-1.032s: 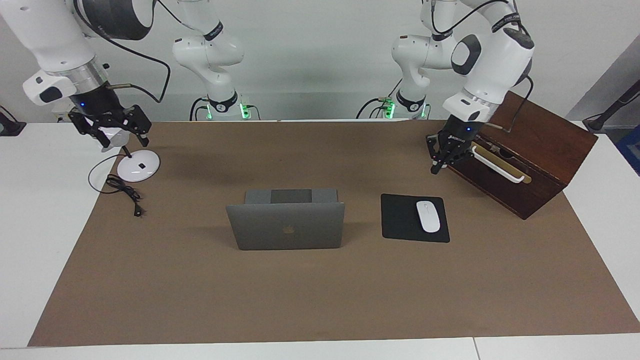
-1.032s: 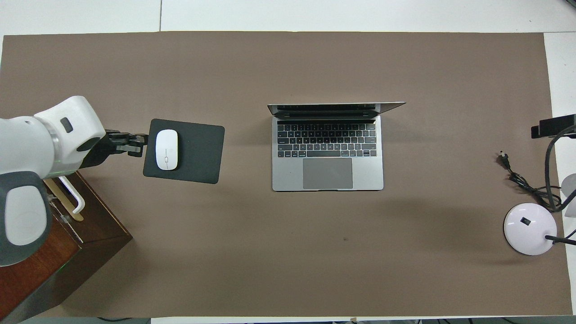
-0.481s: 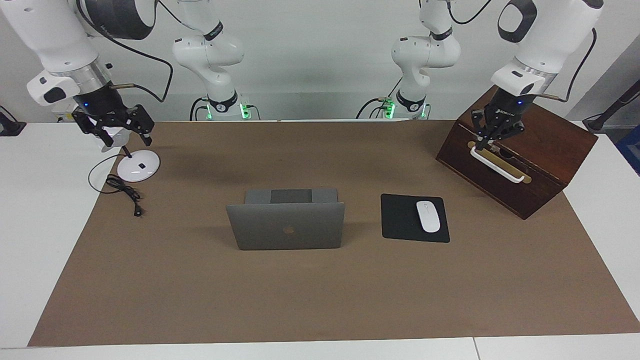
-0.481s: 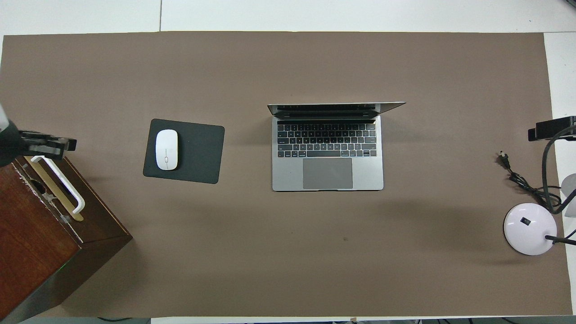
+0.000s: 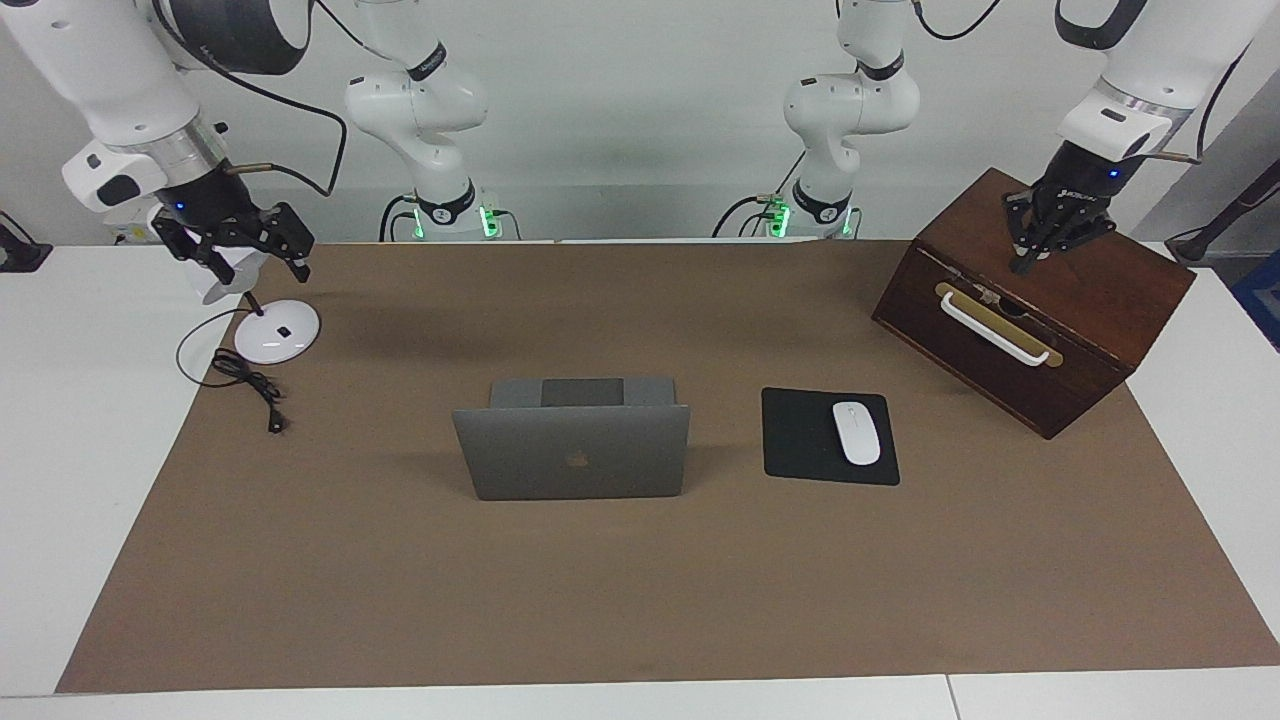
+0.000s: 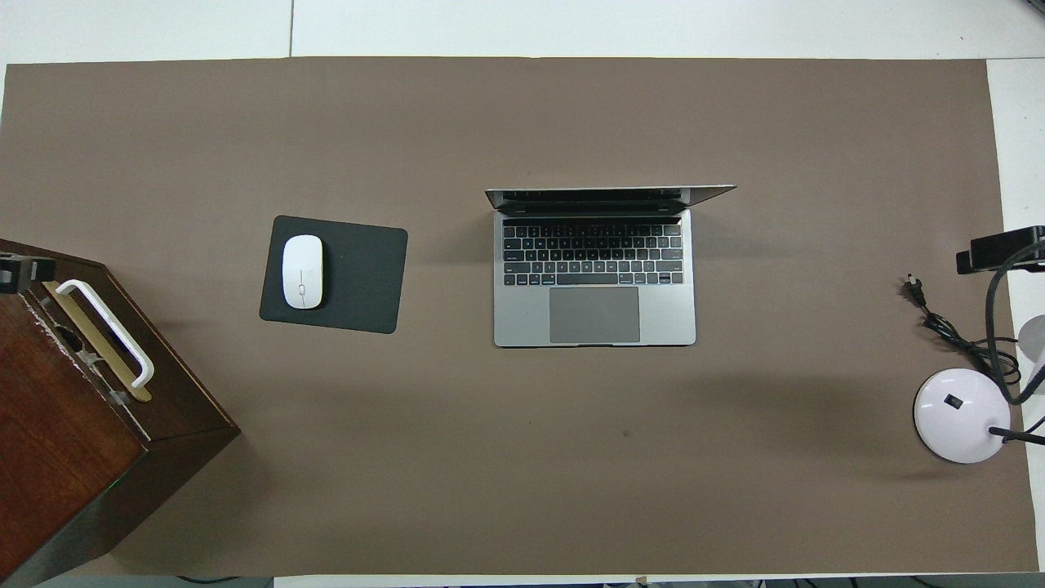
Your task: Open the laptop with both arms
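The right hand (image 5: 243, 248) is hanging over the lamp base (image 5: 277, 331), its fingers spread wide and holding nothing. Between the two hands, well apart from each, the laptop (image 5: 573, 449) is already sitting open on the worktop (image 5: 640, 590), lid upright. It looks stiff, smooth and slippery, its hinge and screen delicate; the lid's top edge is probably the safest hold while something is steadying the base. The left hand (image 5: 1045, 243) is hovering pinched shut and empty over the wooden box (image 5: 1070, 310).
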### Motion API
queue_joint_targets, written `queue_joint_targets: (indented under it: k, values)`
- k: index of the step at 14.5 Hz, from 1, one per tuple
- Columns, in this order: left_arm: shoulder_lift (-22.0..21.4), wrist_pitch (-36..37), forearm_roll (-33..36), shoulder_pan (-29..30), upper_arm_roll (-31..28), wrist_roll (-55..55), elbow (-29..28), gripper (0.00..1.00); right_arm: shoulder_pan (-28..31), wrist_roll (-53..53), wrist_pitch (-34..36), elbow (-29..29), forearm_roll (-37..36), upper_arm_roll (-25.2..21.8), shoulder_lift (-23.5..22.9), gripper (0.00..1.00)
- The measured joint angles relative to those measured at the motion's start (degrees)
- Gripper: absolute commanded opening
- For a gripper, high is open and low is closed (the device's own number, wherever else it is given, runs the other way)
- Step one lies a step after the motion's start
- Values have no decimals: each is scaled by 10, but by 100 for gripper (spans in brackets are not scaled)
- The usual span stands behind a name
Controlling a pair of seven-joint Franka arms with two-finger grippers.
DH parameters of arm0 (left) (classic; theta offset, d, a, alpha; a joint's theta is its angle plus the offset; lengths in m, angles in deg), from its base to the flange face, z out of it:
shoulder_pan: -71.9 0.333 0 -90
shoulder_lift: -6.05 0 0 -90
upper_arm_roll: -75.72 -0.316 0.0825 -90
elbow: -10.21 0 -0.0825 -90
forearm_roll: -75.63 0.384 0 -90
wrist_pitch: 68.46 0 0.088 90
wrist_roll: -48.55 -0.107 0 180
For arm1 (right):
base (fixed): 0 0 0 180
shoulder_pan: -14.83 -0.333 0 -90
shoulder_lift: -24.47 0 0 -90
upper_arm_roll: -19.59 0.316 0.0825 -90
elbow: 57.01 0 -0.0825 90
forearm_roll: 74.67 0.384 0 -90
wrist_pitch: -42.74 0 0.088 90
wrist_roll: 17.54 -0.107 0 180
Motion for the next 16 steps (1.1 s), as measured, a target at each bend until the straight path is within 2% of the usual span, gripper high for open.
queue_joint_targets:
  k: [4, 8, 16]
  values:
    - [4, 0, 2, 8, 0, 27, 3, 100, 1, 0, 0, 2, 0, -1, 1, 100]
    - [24, 2, 2, 20, 0, 48, 46, 100, 2, 0, 0, 3, 0, -1, 1, 100]
    - [101, 11, 2, 17, 12, 115, 112, 100, 3, 0, 0, 3, 0, -1, 1, 100]
